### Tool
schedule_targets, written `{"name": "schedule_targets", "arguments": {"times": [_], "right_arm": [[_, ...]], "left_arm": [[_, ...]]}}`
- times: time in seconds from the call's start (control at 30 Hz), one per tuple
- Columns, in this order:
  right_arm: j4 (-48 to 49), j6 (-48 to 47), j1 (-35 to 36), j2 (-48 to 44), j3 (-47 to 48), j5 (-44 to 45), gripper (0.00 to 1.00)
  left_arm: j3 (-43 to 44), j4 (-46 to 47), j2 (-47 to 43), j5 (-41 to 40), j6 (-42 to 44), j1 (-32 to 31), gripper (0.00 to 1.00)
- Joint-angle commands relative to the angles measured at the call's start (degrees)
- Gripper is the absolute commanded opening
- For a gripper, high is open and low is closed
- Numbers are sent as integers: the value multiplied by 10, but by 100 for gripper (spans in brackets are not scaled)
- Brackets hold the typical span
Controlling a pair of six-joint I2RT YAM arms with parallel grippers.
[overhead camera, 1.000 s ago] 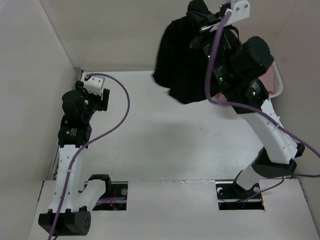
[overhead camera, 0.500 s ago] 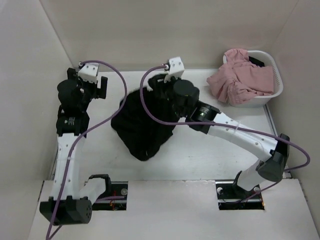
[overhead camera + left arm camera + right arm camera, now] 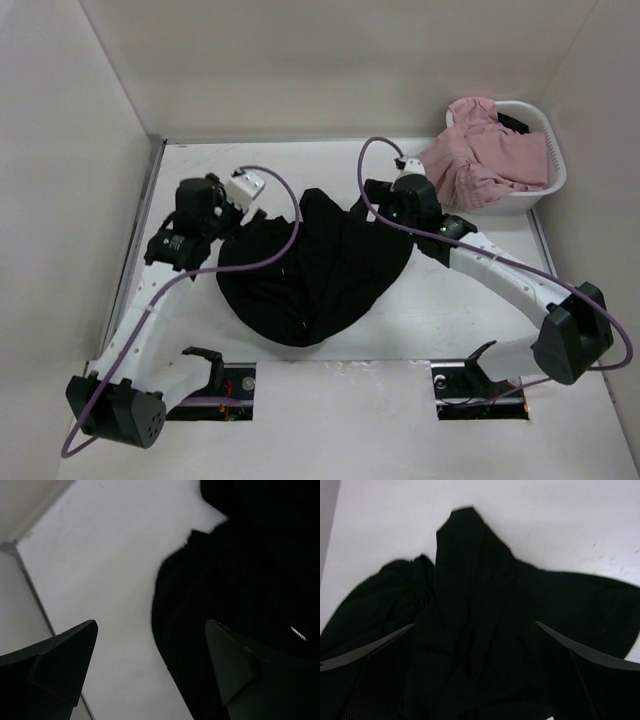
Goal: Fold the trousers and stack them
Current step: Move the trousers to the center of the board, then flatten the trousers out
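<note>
On the table (image 3: 480, 310), rumpled black trousers (image 3: 320, 265); left gripper (image 3: 150, 627) and right gripper (image 3: 475, 625) agape, empty.

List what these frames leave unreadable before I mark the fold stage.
- Black trousers: waistband and legs indistinguishable in every view; the heap is uniformly dark and bunched.
- Basket: whatever lies under the pink clothes, top view.
- Right pincer: whether it touches the cloth; dark on dark in its wrist view, covered by its own wrist from above.
</note>
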Motion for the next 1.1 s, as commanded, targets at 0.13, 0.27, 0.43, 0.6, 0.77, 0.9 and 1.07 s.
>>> {"name": "schedule_targets", "arguments": {"times": [0.13, 0.27, 0.43, 0.6, 0.77, 0.9, 1.07], "right_arm": [[22, 24, 29, 126, 22, -73, 100], [17, 49, 13, 201, 16, -77, 100], [9, 49, 10, 220, -27, -113, 41], [16, 45, 28, 104, -130, -181, 0], [17, -57, 166, -97, -185, -287, 9], [-43, -63, 202, -218, -187, -254, 37], [-85, -39, 136, -355, -188, -189, 94]], "left_arm": [[-119, -110, 21, 5, -32, -25, 94], [-145, -63, 65, 6, -51, -21, 90], [-140, -59, 125, 39, -61, -28, 50], [-69, 16, 179, -1, -75, 4, 3], [106, 116, 220, -40, -68, -5, 1], [216, 110, 238, 12, -73, -80, 4], [253, 78, 216, 55, -68, -167, 8]]}}
